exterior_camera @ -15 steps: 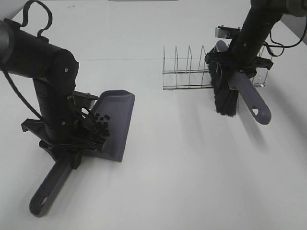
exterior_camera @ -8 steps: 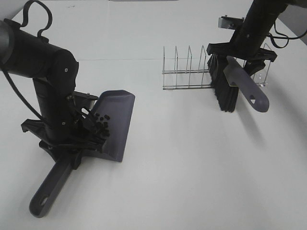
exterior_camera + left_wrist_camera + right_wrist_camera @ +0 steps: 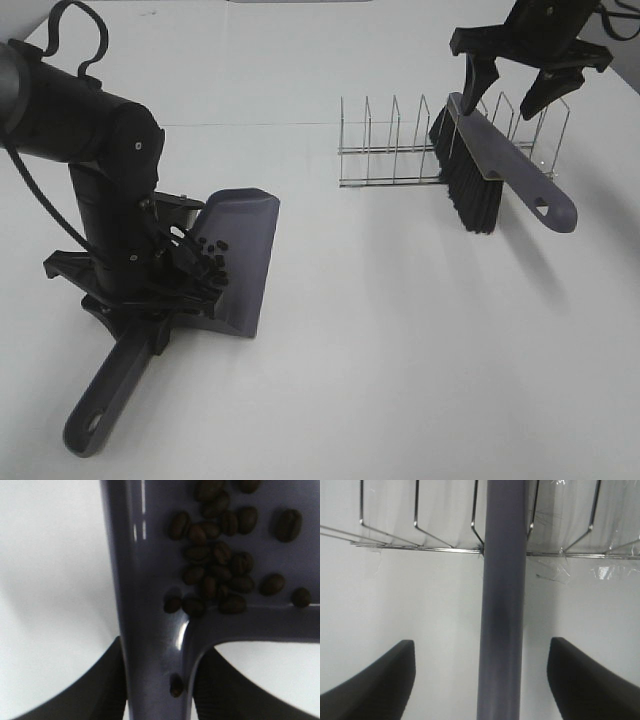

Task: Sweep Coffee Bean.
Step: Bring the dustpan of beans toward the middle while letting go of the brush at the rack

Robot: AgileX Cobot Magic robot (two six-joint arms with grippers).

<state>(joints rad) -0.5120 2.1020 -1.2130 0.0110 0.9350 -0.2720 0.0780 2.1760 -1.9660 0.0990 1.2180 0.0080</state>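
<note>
White bench (image 3: pixel 400 350), broad bare stretch in the middle. My left claw (image 3: pixel 150 300) is clamped on the dustpan (image 3: pixel 240 255) handle; coffee beans (image 3: pixel 220 575) piled in the pan. My right claw (image 3: pixel 528 75) spread apart, above the brush (image 3: pixel 495 165), which seems propped in the wire rack (image 3: pixel 390 150).
</note>
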